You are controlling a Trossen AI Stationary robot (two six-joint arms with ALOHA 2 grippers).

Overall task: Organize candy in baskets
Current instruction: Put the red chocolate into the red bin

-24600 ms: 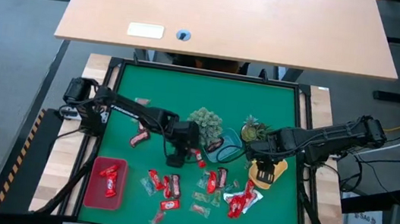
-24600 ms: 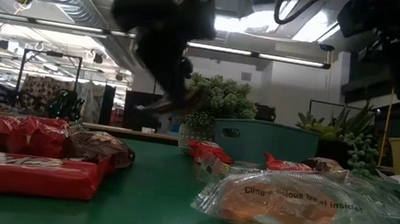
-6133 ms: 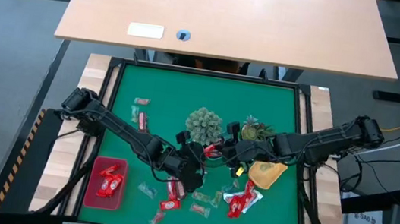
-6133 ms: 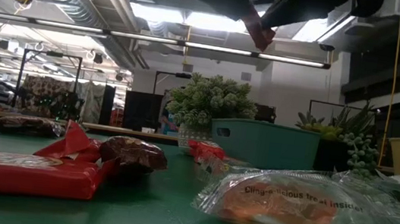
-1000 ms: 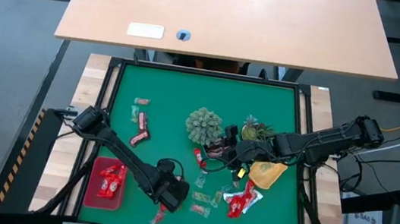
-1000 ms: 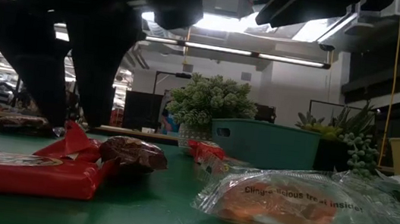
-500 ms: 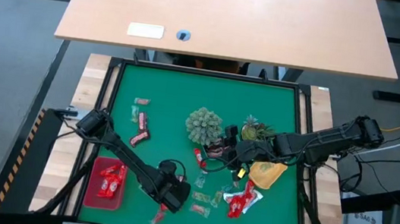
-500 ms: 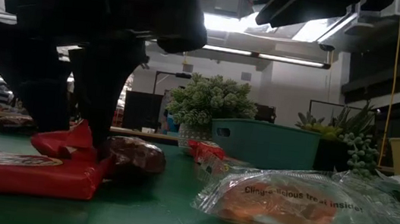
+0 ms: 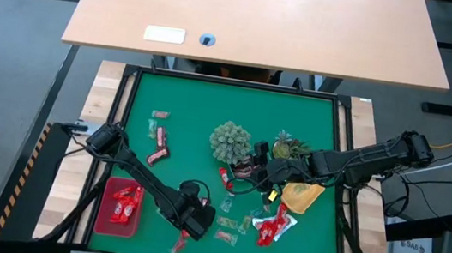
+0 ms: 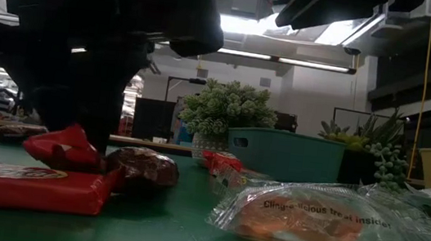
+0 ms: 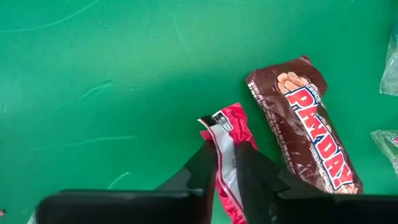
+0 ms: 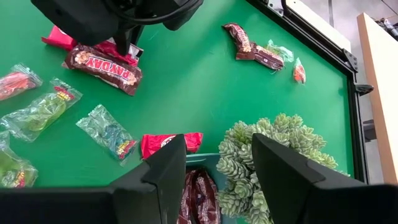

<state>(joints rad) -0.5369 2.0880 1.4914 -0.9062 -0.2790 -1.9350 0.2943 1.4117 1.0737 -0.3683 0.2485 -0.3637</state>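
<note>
Candy is what I am sorting, and lots of it lies on my green tabletop point(image 9: 296, 122). Near the front edge, my left gripper point(image 11: 227, 163) is low over the mat, and its fingers point(image 11: 200, 167) are pinched on a shiny red candy point(image 11: 227, 140). From the low camera that red piece point(image 10: 60, 147) looks lifted at one end, just above a long red bar point(image 10: 22, 183). A brown Payday bar point(image 11: 308, 127) lies right beside the red one. To the left sits the red basket point(image 9: 103, 213) with red candy inside. To the right I see clear little packs point(image 9: 231, 224) and a red and white pack point(image 9: 272, 227), then the yellow basket point(image 9: 302, 196). A bit farther back, my right gripper point(image 12: 217, 155) hovers with its fingers apart, over the blue basket point(image 12: 196, 158), which holds brown candy. Two green plants point(image 9: 231, 142) stand beside it. Well apart, toward the far left, lie a few more sweets point(image 9: 158, 140).
</note>
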